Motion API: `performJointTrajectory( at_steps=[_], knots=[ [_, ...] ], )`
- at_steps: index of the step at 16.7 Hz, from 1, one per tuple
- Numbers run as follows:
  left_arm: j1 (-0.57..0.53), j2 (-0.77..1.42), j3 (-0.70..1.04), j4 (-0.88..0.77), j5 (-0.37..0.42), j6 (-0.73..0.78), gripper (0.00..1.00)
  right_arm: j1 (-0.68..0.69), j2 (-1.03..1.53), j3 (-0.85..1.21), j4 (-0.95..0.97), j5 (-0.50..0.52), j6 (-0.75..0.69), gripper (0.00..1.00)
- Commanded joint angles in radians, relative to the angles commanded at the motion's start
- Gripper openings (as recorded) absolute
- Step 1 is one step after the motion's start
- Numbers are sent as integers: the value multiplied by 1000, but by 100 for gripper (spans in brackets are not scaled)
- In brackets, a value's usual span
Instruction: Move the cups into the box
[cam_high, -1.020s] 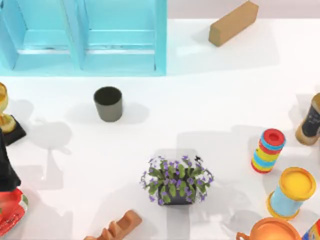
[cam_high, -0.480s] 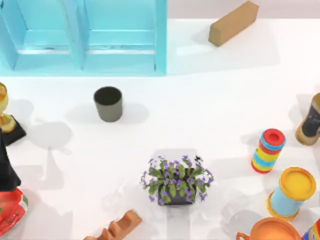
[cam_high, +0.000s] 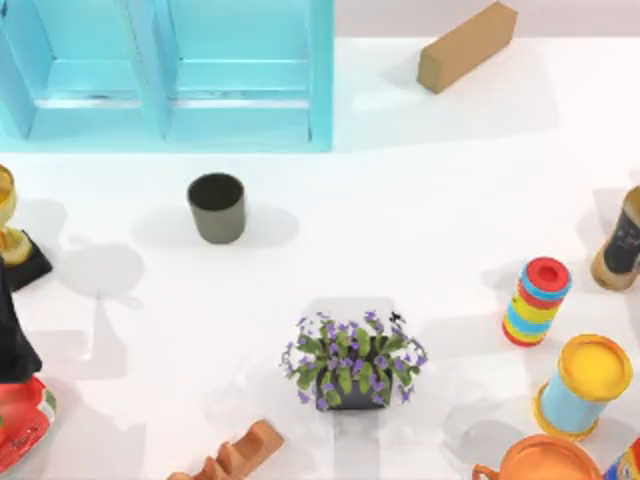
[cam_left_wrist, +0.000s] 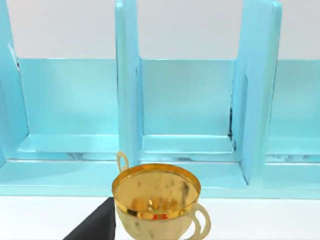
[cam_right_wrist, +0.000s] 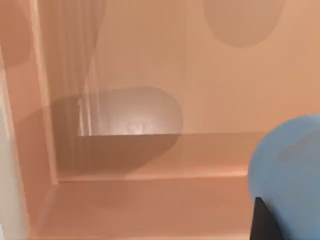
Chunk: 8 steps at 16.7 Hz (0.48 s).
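Note:
One of the cups, dark olive-grey (cam_high: 216, 207), stands upright on the white table, a short way in front of the box. The box (cam_high: 320, 75) is a large cyan container with an inner divider, at the top view's back left. The left wrist view faces the box's compartments (cam_left_wrist: 187, 100) from behind a gold trophy. In the right wrist view a rounded blue shape (cam_right_wrist: 287, 170) sits close against an orange surface; I cannot tell what it is.
A gold trophy (cam_high: 6, 215) stands at the left edge, a potted purple plant (cam_high: 352, 365) at front centre. A striped cylinder (cam_high: 536, 300), a yellow-lidded tub (cam_high: 582, 385) and a brown bottle (cam_high: 620, 245) crowd the right. A tan block (cam_high: 467, 45) lies at the back.
Faint shadows on the table to the right of the plant have shifted and thinned. No object has moved.

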Motion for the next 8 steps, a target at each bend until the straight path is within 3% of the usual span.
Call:
performJointTrajectory(
  at_steps=[7, 8],
  knots=[
    [0, 0, 0, 0, 0, 0, 100, -16, 12, -90, 99, -2, -19, 0],
    [0, 0, 0, 0, 0, 0, 100, -16, 12, -90, 99, -2, -19, 8]
  ],
)
